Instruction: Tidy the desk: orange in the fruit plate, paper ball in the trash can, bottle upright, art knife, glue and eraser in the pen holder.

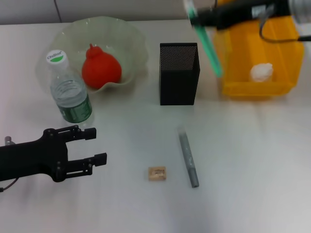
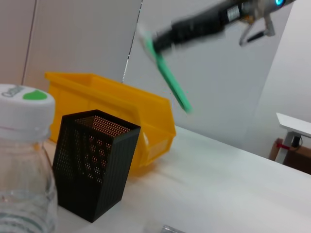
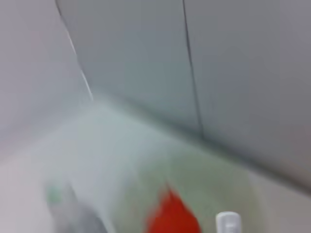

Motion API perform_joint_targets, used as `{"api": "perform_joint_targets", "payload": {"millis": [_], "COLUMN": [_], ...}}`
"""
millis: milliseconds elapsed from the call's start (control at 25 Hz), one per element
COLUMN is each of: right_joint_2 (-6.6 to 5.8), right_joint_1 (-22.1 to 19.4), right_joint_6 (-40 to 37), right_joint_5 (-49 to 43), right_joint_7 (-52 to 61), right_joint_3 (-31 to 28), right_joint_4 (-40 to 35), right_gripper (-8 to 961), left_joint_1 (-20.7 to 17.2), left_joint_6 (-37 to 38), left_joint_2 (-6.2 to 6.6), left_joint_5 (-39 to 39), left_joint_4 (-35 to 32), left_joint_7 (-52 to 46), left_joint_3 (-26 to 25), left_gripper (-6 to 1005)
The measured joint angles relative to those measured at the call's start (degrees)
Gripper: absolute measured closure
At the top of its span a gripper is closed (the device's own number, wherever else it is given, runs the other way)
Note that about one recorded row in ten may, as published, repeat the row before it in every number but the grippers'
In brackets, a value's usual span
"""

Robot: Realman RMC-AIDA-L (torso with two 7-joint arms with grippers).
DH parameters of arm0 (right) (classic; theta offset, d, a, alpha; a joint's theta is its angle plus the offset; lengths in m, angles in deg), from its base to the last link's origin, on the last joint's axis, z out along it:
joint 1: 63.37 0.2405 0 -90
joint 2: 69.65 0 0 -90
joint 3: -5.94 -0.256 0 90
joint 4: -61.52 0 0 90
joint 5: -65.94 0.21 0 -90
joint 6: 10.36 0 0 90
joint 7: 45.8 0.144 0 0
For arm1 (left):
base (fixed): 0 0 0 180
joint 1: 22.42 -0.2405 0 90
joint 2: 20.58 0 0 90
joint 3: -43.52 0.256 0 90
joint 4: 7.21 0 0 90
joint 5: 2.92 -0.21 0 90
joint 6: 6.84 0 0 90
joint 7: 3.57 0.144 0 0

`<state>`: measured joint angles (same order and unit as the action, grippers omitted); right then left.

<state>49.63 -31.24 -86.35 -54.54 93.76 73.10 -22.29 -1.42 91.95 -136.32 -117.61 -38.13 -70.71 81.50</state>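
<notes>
Two items lie on my desk in front of the black mesh pen holder: a grey glue stick and, just beside it, a small eraser. My right pincer hangs high, pinching a green art knife between the holder and the yellow trash can, where the paper ball sits. The orange is in the fruit plate, the bottle upright nearby. My left pincer hovers spread, holding nothing.
</notes>
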Motion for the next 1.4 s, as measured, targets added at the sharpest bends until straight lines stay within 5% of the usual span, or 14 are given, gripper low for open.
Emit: {"api": "perform_joint_targets", "payload": {"millis": [320, 640, 960, 1040, 1400], "right_joint_2": [-0.08, 0.31, 0.15, -0.12, -0.87], "right_joint_1": [3.8, 6.7, 6.6, 6.3, 4.0], "right_joint_6": [6.6, 10.2, 9.5, 8.0, -9.6], "right_joint_5": [38.5, 42.5, 42.6, 41.3, 13.2], "right_joint_7": [-50.3, -61.7, -60.7, -57.8, -33.1], "right_joint_3": [-8.1, -7.5, -7.5, -7.2, -7.3], "right_joint_4": [43.8, 54.2, 54.6, 52.9, 24.3], "right_gripper": [785, 774, 746, 629, 293], "left_joint_1": [-0.1, -0.1, -0.1, 0.0, 0.5], "left_joint_6": [0.1, 0.4, 1.6, 1.9, 4.7], "left_joint_2": [-0.10, -0.10, -0.10, -0.08, 1.02], "left_joint_5": [0.0, 0.0, 0.2, 0.2, 0.0], "left_joint_4": [1.1, 1.2, 1.2, 1.2, 0.7], "left_joint_7": [0.0, 0.0, 0.0, -0.1, -1.2], "left_joint_3": [0.0, -0.2, -0.3, -0.4, -0.2], "left_gripper": [256, 256, 256, 256, 256]}}
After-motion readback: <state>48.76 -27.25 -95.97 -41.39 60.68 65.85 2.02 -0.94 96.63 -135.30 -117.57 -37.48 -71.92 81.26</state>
